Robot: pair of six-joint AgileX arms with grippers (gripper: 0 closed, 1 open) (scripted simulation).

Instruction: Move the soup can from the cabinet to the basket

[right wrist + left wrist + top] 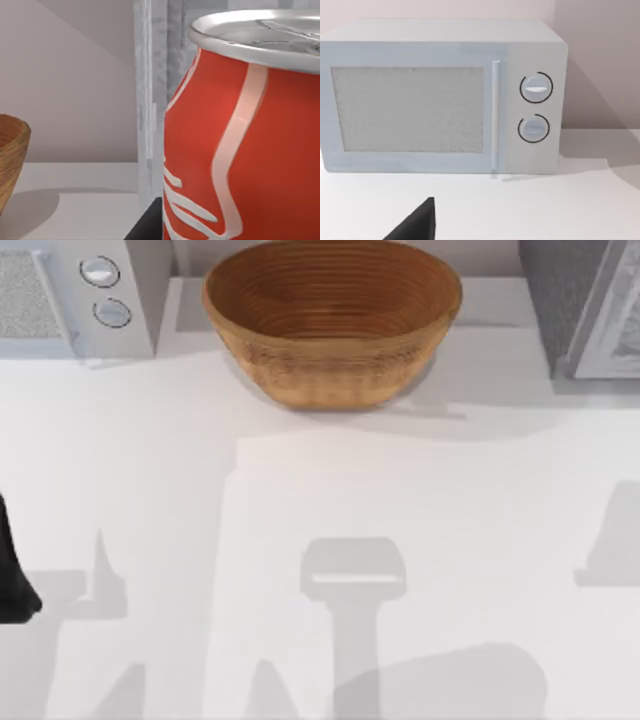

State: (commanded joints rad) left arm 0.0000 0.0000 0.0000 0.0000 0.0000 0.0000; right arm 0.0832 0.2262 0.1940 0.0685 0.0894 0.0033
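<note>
Sees the soup can (pixel 240 140) upright, long axis vertical, close before the right wrist camera, against the cabinet (pixel 590 310) frame at the bench's (pixel 330 490) far right corner. Puts it nearest the right end effector, straight ahead; cannot tell that end effector's opening. Places the basket (pixel 332 320) at the far edge's middle, leftward. Leaves the left arm (pixel 12 585) parked at the left edge.

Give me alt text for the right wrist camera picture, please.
A red can with white stripes and a silvery top rim looms close to the camera, in front of a grey cabinet frame. Farther off, the edge of a brown wicker basket sits on the white table against a plain wall.
</note>
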